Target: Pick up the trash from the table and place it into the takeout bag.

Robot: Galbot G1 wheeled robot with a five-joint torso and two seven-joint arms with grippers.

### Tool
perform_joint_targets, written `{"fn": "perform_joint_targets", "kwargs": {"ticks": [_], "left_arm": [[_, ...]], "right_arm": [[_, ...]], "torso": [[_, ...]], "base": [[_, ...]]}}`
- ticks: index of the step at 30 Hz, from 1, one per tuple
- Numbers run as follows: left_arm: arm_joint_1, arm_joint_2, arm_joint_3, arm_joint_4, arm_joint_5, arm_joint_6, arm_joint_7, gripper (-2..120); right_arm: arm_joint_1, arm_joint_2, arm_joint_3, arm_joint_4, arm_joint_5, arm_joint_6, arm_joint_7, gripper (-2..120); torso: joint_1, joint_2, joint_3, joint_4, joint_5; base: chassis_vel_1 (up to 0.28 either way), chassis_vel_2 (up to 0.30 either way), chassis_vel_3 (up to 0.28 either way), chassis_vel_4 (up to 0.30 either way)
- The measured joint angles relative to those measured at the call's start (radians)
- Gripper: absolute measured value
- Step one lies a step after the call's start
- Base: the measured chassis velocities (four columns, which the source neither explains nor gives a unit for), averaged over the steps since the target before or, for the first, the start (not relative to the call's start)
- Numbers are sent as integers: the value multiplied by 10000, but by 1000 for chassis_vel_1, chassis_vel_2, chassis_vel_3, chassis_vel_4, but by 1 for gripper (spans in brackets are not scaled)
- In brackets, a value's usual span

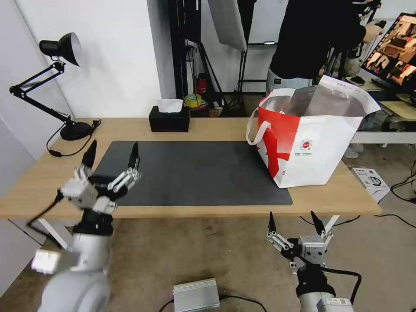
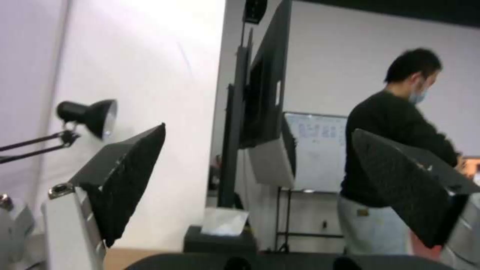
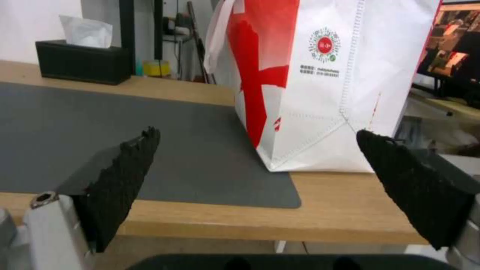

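The takeout bag [image 1: 312, 147] stands open at the right end of the table [image 1: 216, 125], partly on the dark grey mat [image 1: 195, 173]. Its silver lining shows, but what lies inside is hidden. The trash is out of view. My left gripper [image 1: 113, 149] hangs open over the mat's left end, holding nothing; in the left wrist view its gripper [image 2: 260, 131] points at the back wall. My right gripper [image 1: 292, 216] is open, low in front of the table's front edge, facing the takeout bag [image 3: 320, 86] across the mat [image 3: 75, 131].
A black tissue box [image 1: 169, 119] sits at the table's back edge, and a black desk lamp [image 1: 65, 47] at the back left corner. A person stands behind the bag. On the floor lie a silver box [image 1: 196, 294] and a white carton [image 1: 369, 182].
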Motion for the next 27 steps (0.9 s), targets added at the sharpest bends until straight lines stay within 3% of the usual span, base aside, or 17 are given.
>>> {"fn": "perform_joint_targets", "kwargs": {"ticks": [3, 9, 11, 14, 27], "left_arm": [[579, -603, 26, 398, 651, -659, 155, 100], [1007, -1194, 252, 751, 1284, -1180, 165, 100], [1343, -1919, 392, 1144, 1898, -1715, 165, 100], [1662, -2467, 472, 1444, 2278, -2120, 159, 100], [2754, -2834, 611, 1700, 2700, -2920, 157, 100]], "right_arm": [[0, 0, 0, 0, 0, 0, 0, 100], [0, 0, 0, 0, 0, 0, 0, 100], [1, 0, 0, 0, 0, 0, 0, 100], [0, 0, 0, 0, 0, 0, 0, 100], [0, 0, 0, 0, 0, 0, 0, 100]], "torso": [[1, 0, 0, 0, -2], [1, -1, 1, 0, -1], [2, 0, 1, 0, -2], [2, -1, 1, 0, -3], [1, -1, 0, 1, -2]], "base": [[0, 0, 0, 0], [0, 0, 0, 0], [0, 0, 0, 0], [0, 0, 0, 0], [0, 0, 0, 0]]}}
